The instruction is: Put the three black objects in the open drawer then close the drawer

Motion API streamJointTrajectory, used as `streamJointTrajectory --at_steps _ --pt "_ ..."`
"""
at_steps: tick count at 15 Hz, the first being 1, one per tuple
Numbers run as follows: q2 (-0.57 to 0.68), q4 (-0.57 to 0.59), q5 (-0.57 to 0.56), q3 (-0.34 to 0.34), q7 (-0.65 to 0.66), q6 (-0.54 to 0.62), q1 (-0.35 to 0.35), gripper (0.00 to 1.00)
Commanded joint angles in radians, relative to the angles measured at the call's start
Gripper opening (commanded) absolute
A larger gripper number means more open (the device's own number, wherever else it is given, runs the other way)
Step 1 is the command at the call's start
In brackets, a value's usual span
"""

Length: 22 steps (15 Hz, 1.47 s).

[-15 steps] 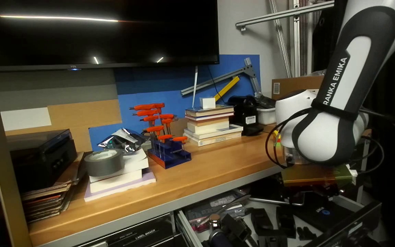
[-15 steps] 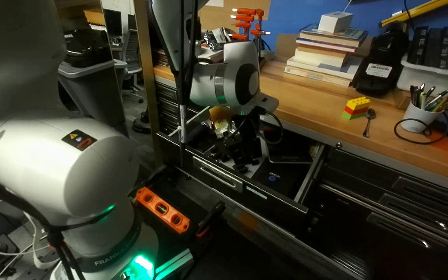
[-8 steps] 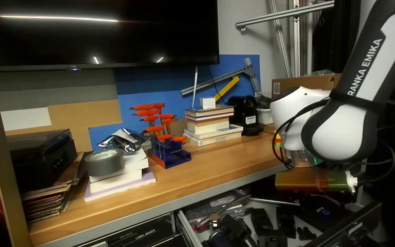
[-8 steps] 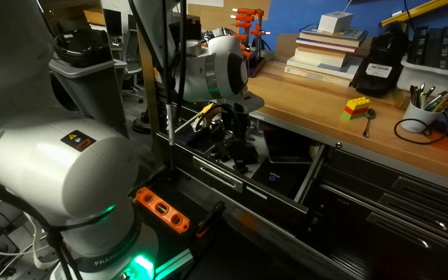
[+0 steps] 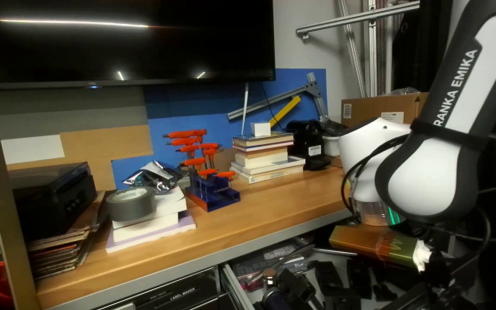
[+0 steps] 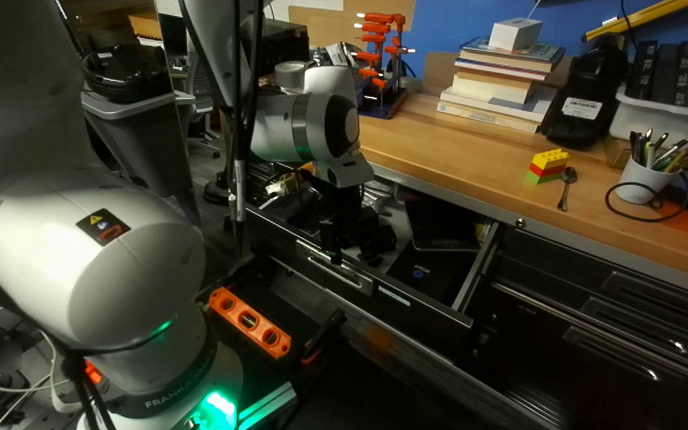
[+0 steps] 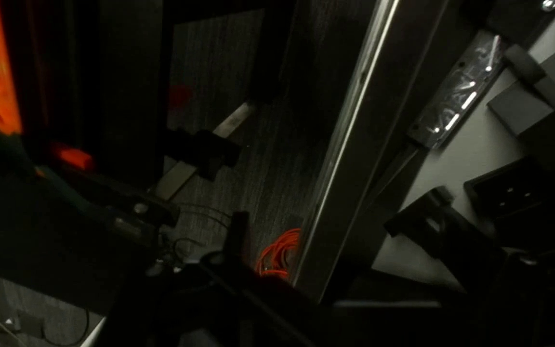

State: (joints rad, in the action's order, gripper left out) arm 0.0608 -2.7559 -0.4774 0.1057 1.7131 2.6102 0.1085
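The drawer (image 6: 415,301) is pulled out below the wooden bench, its pale front edge (image 7: 340,159) crossing the wrist view diagonally. Inside it lie several black items, among them a bracket-like black object (image 7: 439,221), a blocky black object (image 7: 513,197) and a black piece (image 5: 327,275); which are the task's three I cannot tell. My gripper (image 6: 342,242) points down at the drawer's front wall, overlapping its handle (image 6: 344,272) in an exterior view. One dark finger (image 7: 237,236) shows outside the front edge. The other merges with the dark shapes at lower right. No held object shows; contact is unclear.
The bench (image 5: 282,202) carries stacked books (image 6: 493,89), an orange-handled tool rack (image 5: 213,189), toy bricks (image 6: 547,166) and a pen cup (image 6: 645,182). An orange level (image 6: 248,321) lies before the drawer. Orange cable (image 7: 280,253) coils on the floor.
My gripper has moved from above the drawer's inside toward its front edge, going left in an exterior view. The drawer and its contents look unmoved.
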Motion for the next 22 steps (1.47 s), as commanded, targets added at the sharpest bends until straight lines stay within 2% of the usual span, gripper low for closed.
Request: streamJointTrajectory --at_steps 1,6,7,9,13,16,22 --pt "0.065 0.001 0.072 -0.038 0.076 0.122 -0.017 1.0" --pt "0.148 0.0 0.073 0.01 0.174 0.281 0.022 1.0" --pt "0.161 0.001 0.046 -0.001 0.216 0.318 0.001 1.0" --pt "0.182 0.001 0.036 0.017 0.267 0.388 0.011 1.0" --pt "0.205 0.0 0.015 0.058 0.323 0.473 0.046 1.0" --pt "0.23 0.027 0.022 0.073 0.325 0.515 0.082 1.0" --pt "0.309 0.149 0.044 0.028 0.303 0.515 0.122 1.0"
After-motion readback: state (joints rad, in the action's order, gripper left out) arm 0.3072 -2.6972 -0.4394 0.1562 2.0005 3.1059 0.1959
